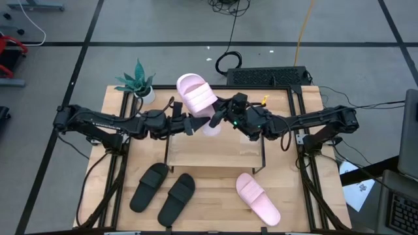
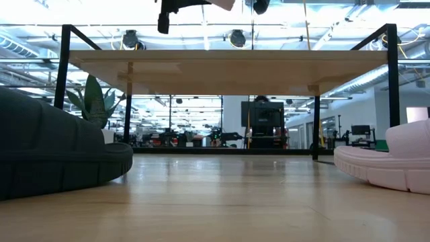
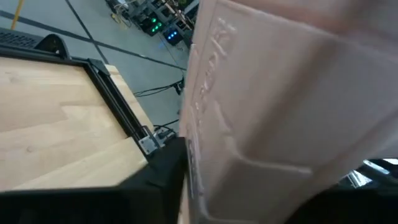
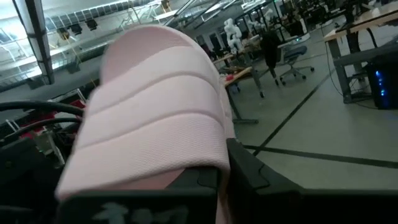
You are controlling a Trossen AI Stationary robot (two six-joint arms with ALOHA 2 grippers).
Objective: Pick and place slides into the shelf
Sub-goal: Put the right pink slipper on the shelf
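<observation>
Left to right: two black slides [image 1: 163, 192] lie on the counter [image 1: 215, 196], waiting in front of the shelf [image 1: 215, 149]. Above its back edge, the left gripper [image 1: 192, 124] has its fingers around the raised pink slide [image 1: 196, 96], whose strap the right gripper [image 1: 219, 119] clamps, seemingly a handover. Another pink slide [image 1: 258, 198] lies at right.
</observation>
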